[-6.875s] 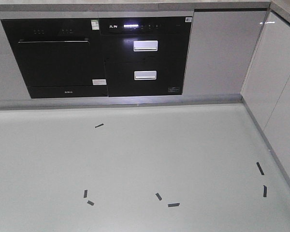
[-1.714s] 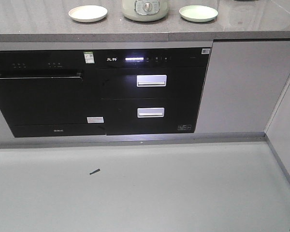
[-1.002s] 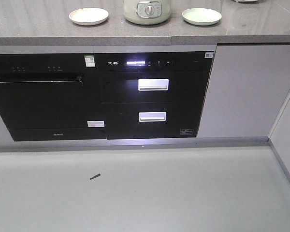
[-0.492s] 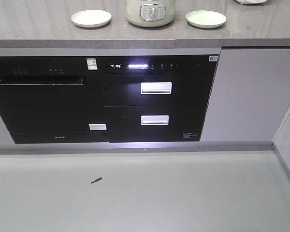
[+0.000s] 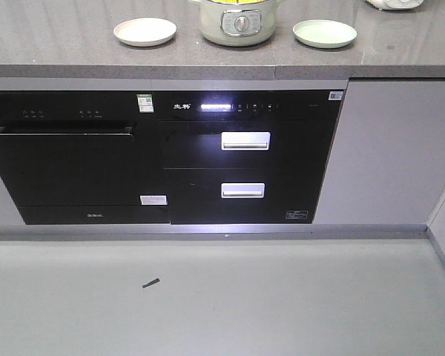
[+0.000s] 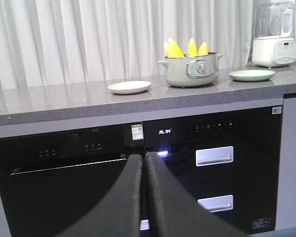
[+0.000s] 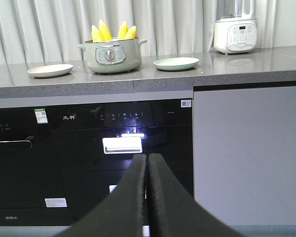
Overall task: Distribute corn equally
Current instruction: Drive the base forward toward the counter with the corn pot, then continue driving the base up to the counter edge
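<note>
**Front view.** Grey countertop (image 5: 74, 52) along the far edge. On it, left to right: cream plate (image 5: 144, 32), pale green pot (image 5: 237, 22), green plate (image 5: 325, 33). The pot's top is cropped, so only a little corn shows here. Black oven (image 5: 67, 159) and drawer unit (image 5: 245, 167) sit below. No arm in view.

**Left wrist view.** The corn (image 6: 187, 48) stands upright in the pot, bunched, with four yellow tips showing above the rim. Risk, as a judgement: the left gripper (image 6: 143, 158) sits below counter height and well short of the pot, so a careless lift could strike the counter edge. The packed cobs could also snag one another when one is drawn out. Pose: level, aimed at the oven front. Its jaws are pressed together and hold nothing.

**Right wrist view.** The same corn, pot between both plates, and a white blender (image 7: 235, 32) at far right. Risk: the plates are shallow, so a tapered cob may roll off. An uneven count would also spoil the split. Pose: the right gripper (image 7: 146, 158) is level and low, facing the drawers. Its jaws are fully closed and empty.
</note>
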You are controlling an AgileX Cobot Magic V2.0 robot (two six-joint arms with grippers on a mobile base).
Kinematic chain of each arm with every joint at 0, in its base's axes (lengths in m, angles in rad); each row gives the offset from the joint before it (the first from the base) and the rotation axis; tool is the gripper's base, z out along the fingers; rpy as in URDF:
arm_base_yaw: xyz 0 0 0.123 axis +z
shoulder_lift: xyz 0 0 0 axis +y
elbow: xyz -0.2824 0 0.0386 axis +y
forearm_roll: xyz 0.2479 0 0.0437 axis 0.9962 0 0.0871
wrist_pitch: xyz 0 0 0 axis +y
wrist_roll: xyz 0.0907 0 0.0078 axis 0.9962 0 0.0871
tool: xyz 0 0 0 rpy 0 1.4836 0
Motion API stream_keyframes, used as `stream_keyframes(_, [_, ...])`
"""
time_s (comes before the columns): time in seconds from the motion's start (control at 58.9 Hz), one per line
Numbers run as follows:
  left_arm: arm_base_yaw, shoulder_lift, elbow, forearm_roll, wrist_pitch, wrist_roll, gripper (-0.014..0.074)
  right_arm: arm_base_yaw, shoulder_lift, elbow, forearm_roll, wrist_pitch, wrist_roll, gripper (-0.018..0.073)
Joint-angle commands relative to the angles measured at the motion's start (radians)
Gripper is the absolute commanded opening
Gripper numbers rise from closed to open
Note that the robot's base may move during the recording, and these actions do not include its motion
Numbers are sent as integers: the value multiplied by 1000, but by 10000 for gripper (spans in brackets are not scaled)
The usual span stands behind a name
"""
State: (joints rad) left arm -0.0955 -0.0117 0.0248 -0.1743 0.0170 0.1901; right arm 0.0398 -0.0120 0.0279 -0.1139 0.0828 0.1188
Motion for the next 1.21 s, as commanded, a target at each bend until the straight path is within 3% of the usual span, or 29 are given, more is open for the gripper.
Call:
stream_keyframes(0.0, [-8, -14, -22, -10, -71, -7, -6, -6, -5, 19, -9, -75, -8, -2])
stream_keyframes(1.188, [-8, -14, -22, -10, -71, -7, -6, -6, -5, 19, -9, -77, -8, -2])
